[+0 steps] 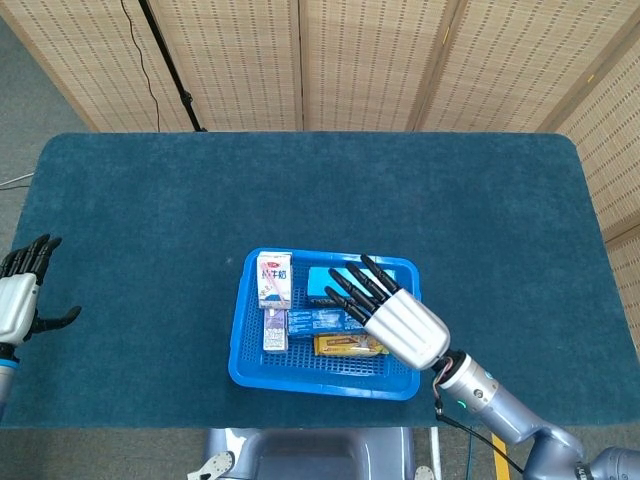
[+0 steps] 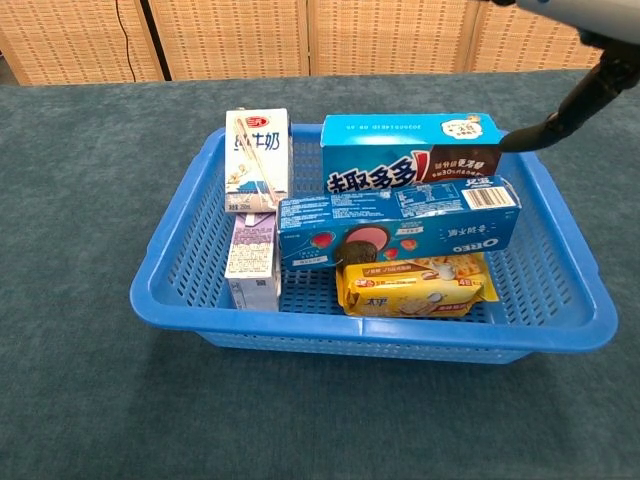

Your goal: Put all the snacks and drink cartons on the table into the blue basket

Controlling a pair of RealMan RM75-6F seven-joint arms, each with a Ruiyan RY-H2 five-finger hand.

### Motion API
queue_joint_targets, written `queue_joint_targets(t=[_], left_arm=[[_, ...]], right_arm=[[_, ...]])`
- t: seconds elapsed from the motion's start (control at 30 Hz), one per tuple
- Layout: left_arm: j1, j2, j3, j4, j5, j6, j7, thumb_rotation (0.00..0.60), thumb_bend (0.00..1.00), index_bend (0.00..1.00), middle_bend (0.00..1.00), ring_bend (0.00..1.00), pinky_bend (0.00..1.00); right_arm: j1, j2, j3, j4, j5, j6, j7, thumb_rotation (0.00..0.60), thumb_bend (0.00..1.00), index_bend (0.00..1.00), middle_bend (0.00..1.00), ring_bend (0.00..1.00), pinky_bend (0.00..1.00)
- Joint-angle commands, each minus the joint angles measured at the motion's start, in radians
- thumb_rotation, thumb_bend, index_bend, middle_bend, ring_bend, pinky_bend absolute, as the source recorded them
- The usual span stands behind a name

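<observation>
Right hand (image 1: 398, 318) above the blue basket (image 1: 248, 355), fingers (image 1: 352, 281) apart, empty; left hand (image 1: 20, 298) likewise at table edge.

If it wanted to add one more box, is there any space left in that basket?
Little: the blue basket is crowded with two cartons, two cookie boxes and a yellow cracker pack. Bare mesh shows only along the side walls, at the front and in gaps between the packs. The table all around is open.

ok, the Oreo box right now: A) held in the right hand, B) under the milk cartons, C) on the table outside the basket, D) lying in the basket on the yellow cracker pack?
D: the Oreo box lies in the blue basket, resting on the yellow cracker pack, with the right hand open above it.
</observation>
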Motion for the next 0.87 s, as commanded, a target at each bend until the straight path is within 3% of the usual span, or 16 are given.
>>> queue_joint_targets(t=[0.03,0.17,0.33,0.57,0.7,0.87], left_arm=[[0.005,-0.002,0.001,0.001,0.007,0.013,0.001,0.6,0.21,0.0,0.0,0.0,0.0],[0.017,-0.01,0.003,0.004,0.03,0.045,0.002,0.6,0.21,0.0,0.0,0.0,0.0],[0.042,-0.031,0.017,0.015,0.084,0.098,0.0,0.6,0.21,0.0,0.0,0.0,0.0],[0.096,-0.083,0.047,0.063,0.195,0.204,-0.033,0.6,0.21,0.0,0.0,0.0,0.0],[0.122,-0.098,0.067,0.099,0.236,0.234,-0.065,0.6,0.21,0.0,0.0,0.0,0.0],[0.137,-0.104,0.076,0.127,0.249,0.24,-0.084,0.6,0.21,0.0,0.0,0.0,0.0]], right_arm=[[-0.011,0.021,0.019,0.116,-0.083,0.117,0.165,0.6,0.0,0.05,0.0,0.0,0.06],[-0.043,0.029,0.018,0.239,-0.086,0.221,0.355,0.6,0.0,0.03,0.0,0.0,0.05],[-0.121,0.053,0.013,0.343,0.047,0.268,0.541,0.6,0.0,0.0,0.0,0.0,0.0],[-0.209,0.059,-0.004,0.404,0.221,0.224,0.593,0.6,0.0,0.0,0.0,0.0,0.0],[-0.245,0.068,-0.028,0.416,0.257,0.198,0.635,0.6,0.0,0.0,0.0,0.0,0.0],[-0.301,0.039,-0.04,0.443,0.275,0.246,0.626,0.6,0.0,0.0,0.0,0.0,0.0]])
